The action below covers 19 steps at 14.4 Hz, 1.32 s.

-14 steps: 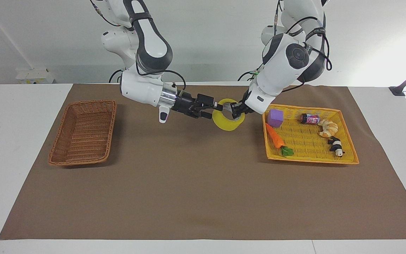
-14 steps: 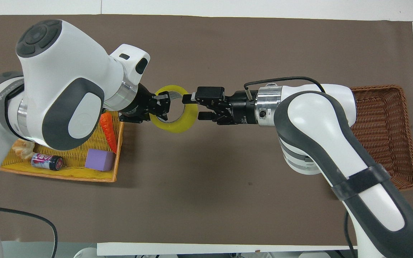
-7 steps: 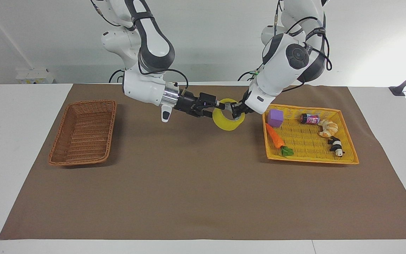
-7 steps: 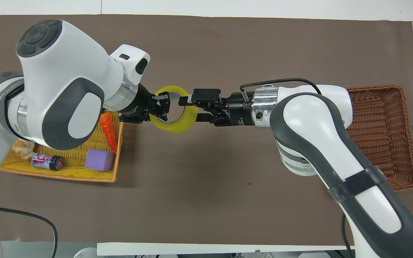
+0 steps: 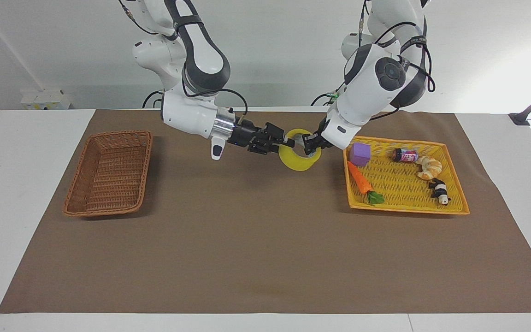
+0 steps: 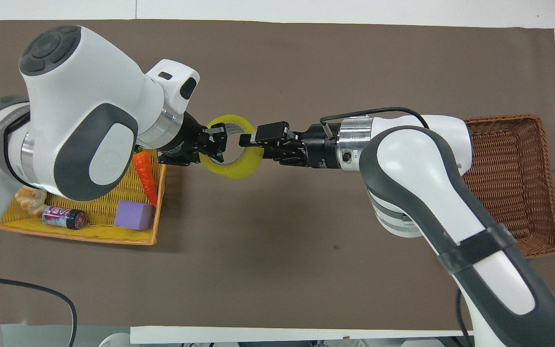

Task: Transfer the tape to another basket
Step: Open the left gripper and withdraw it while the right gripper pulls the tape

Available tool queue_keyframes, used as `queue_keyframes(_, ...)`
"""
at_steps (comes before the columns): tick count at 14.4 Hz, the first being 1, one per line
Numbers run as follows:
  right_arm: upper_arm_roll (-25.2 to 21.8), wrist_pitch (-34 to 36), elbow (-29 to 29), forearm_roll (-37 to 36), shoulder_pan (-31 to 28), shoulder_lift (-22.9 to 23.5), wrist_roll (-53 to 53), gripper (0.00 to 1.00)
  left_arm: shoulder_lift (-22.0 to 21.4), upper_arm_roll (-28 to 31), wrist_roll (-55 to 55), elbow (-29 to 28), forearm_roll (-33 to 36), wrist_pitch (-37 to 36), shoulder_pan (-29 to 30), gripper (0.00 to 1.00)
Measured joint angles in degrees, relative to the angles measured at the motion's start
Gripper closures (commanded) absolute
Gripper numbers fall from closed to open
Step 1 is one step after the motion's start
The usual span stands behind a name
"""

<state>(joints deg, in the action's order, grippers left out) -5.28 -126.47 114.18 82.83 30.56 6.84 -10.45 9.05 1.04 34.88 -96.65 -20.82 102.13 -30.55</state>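
Observation:
The tape (image 5: 298, 164), a yellow roll, hangs in the air between both grippers over the brown mat, nearer the yellow tray than the wicker basket. My left gripper (image 5: 310, 146) is shut on the roll's rim on the side toward the yellow tray. My right gripper (image 5: 287, 144) is closing its fingers across the rim on the side toward the wicker basket. In the overhead view the tape (image 6: 239, 171) sits between the left gripper (image 6: 215, 144) and the right gripper (image 6: 253, 147). The brown wicker basket (image 5: 77, 177) stands empty at the right arm's end of the table and also shows in the overhead view (image 6: 547, 193).
A flat yellow-orange tray (image 5: 404, 208) at the left arm's end holds a purple block (image 5: 360, 153), a carrot (image 5: 360, 180), a small can (image 5: 405, 155), a croissant (image 5: 428, 167) and a panda figure (image 5: 439, 190). A brown mat (image 5: 247, 240) covers the table.
My right gripper has moved in toward the tape and its fingers have narrowed onto the rim. The left gripper and the tape have barely moved.

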Motion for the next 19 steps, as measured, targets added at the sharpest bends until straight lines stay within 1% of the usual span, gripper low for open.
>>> queue_keyframes(1,0.00,0.00,-0.01,0.00,0.00,0.00,-0.07,1.00,0.00,0.00,0.00,0.00,-0.02,-0.01,0.01,0.94)
queue_keyframes(2,0.00,0.00,-0.01,0.00,0.00,0.00,-0.14,1.00,0.00,0.00,0.00,0.00,-0.03,-0.02,0.01,0.90)
queue_keyframes(3,0.00,0.00,-0.01,0.00,0.00,0.01,-0.20,1.00,0.00,0.00,0.00,0.00,-0.03,-0.02,0.01,0.82)
queue_keyframes(4,0.00,0.00,-0.01,0.00,0.00,0.02,-0.21,1.00,0.01,0.00,0.00,-0.01,-0.04,-0.04,0.02,0.61)
queue_keyframes(5,0.00,0.00,-0.01,-0.01,0.00,0.03,-0.22,1.00,0.02,0.00,0.00,-0.01,-0.04,-0.04,0.02,0.20)
queue_keyframes(6,-0.01,0.00,0.00,-0.01,0.00,0.08,-0.22,1.00,0.01,-0.02,0.00,-0.01,-0.12,-0.04,0.02,0.06)
queue_keyframes(8,-0.11,-0.04,0.00,-0.01,-0.09,0.34,-0.22,1.00,0.01,-0.02,0.05,0.02,-0.15,-0.11,0.02,0.01)
queue_keyframes(11,-0.53,-0.05,0.00,-0.01,-0.52,0.56,-0.22,1.00,-0.60,0.63,0.62,0.60,-0.17,-1.20,0.05,0.01)
queue_keyframes(12,-0.55,-0.06,-0.01,-0.02,-1.02,0.56,-0.29,1.00,-1.41,1.64,0.66,1.01,-0.17,-2.02,0.08,0.01)
queue_keyframes(14,-0.59,0.43,0.07,-0.71,-3.17,0.55,-1.91,1.00,-4.40,4.98,0.51,1.81,0.50,-5.57,0.18,0.01)
queue_keyframes(15,-0.62,1.53,0.21,-2.06,-5.05,0.55,-2.83,1.00,-6.19,7.01,-0.30,1.93,2.10,-7.95,0.24,0.01)
queue_keyframes(17,-0.73,6.05,0.25,-7.61,-10.58,0.54,-3.67,1.00,-9.28,11.26,-4.40,1.90,6.15,-11.92,0.38,0.01)
queue_keyframes(19,-0.93,12.05,0.14,-14.09,-17.61,0.48,-4.92,1.00,-10.23,16.34,-11.32,1.75,9.21,-13.33,1.39,0.01)
